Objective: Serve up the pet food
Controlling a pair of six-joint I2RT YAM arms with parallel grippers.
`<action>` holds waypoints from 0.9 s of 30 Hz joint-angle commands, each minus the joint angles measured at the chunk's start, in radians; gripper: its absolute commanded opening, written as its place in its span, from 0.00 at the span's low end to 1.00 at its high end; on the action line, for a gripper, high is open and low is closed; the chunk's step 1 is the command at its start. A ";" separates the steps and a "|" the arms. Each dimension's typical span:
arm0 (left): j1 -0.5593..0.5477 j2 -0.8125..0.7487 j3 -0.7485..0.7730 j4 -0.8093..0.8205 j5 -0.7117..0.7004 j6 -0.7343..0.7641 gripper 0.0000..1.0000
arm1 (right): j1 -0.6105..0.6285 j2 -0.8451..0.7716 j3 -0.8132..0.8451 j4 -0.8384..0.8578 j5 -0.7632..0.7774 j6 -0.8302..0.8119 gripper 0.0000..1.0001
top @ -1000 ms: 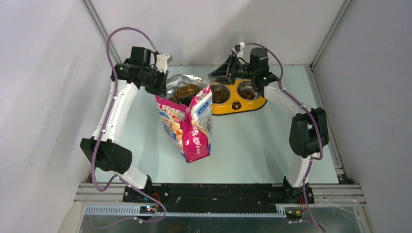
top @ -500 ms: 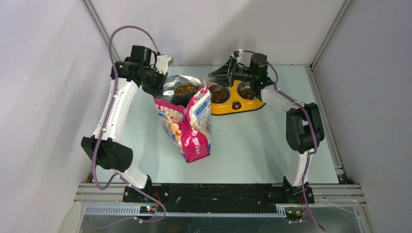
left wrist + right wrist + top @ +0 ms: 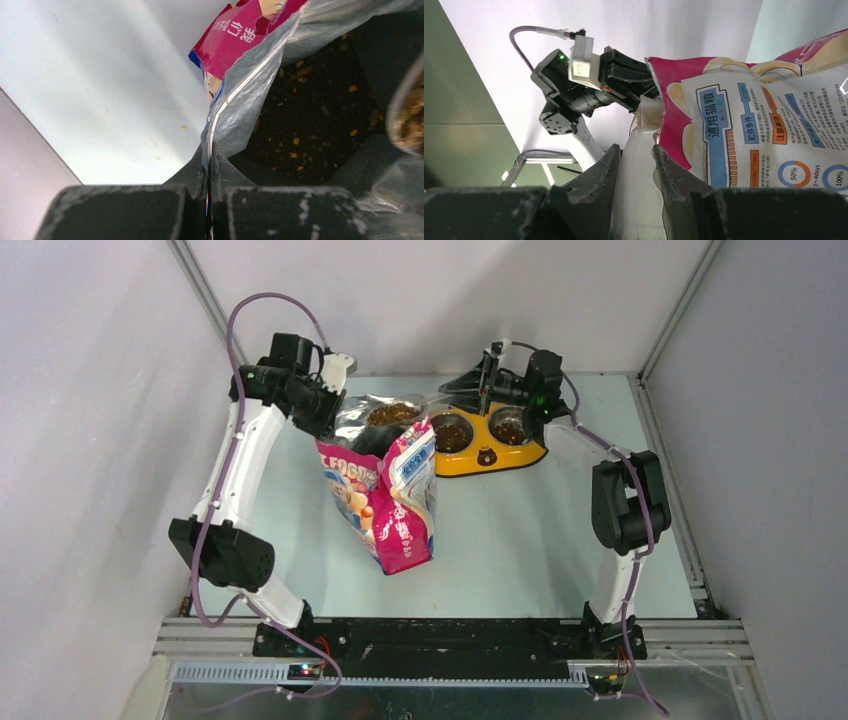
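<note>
A robot's two arms work over a pale counter [image 3: 520,530], seen from above. An open pink-and-blue cat food bag [image 3: 385,505] stands upright near the middle. The left hand [image 3: 209,194] is closed on the bag's left rim, pinching the silver lining and holding the mouth open. Inside the bag lies the pet food [image 3: 300,130], small brown kibble.

The right hand [image 3: 636,152] reaches in from the bowl side and grips the pale handle of a clear plastic scoop [image 3: 634,210]. The scoop's cup sits at the bag's mouth and appears to carry kibble.

Just beside the bag, toward the back right, is a yellow double bowl [image 3: 500,459]. Both of its steel cups already hold brown kibble.

Judging by this, serving is well along: food is in both cups. What seems left is carrying this scoopful over, tipping it into a cup, then letting go of scoop and bag.
</note>
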 commanded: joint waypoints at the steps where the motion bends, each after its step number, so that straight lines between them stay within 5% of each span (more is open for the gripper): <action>1: 0.032 -0.039 -0.029 0.069 -0.051 0.040 0.00 | -0.040 -0.090 0.000 0.028 -0.002 -0.011 0.00; 27: 0.031 -0.025 -0.009 0.034 -0.032 0.013 0.00 | -0.442 -0.128 -0.168 0.080 0.053 -0.059 0.00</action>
